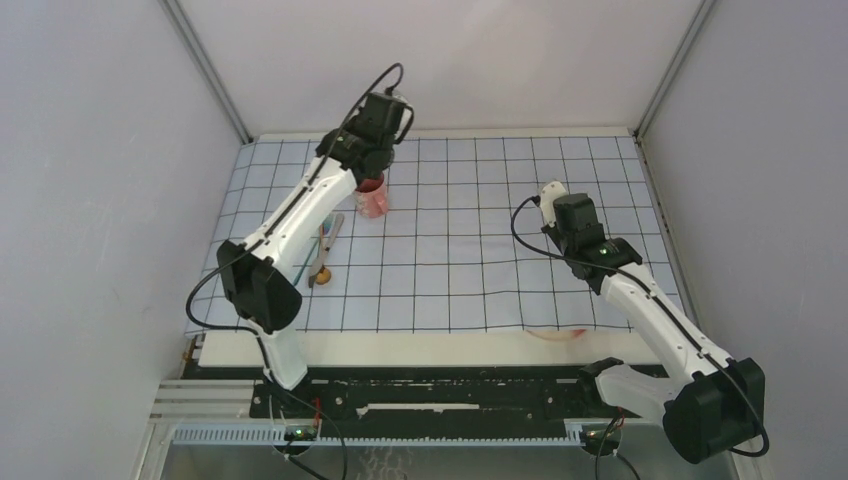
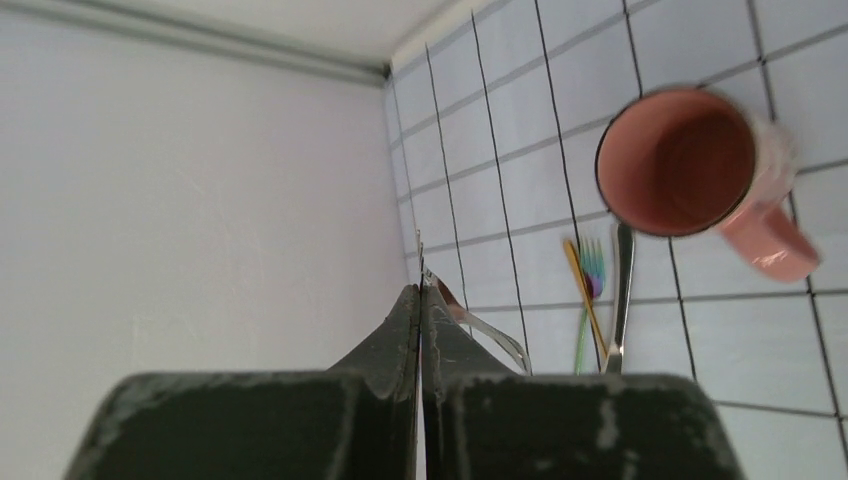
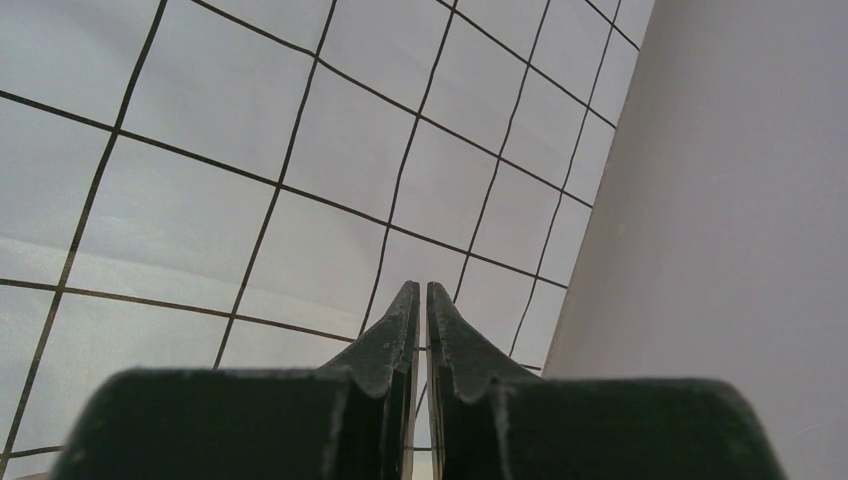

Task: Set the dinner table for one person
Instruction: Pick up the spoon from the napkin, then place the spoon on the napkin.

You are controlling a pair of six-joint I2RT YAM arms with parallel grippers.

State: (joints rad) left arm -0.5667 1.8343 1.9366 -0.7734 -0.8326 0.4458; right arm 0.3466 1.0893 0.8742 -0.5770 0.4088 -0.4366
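Mug: you have one, pink.
Cutlery: perhaps three pieces, too blurred to be sure.
Left gripper: jaws pressed together, holding a thin piece of metal cutlery.
Right gripper: jaws nearly touching, empty.

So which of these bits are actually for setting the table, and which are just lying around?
For the job:
- pink mug
- colourful fork
- metal cutlery beside it
- the dinner table itself

Just there:
- blue gridded cloth
- pale orange thing at the cloth's near edge, too unclear to name
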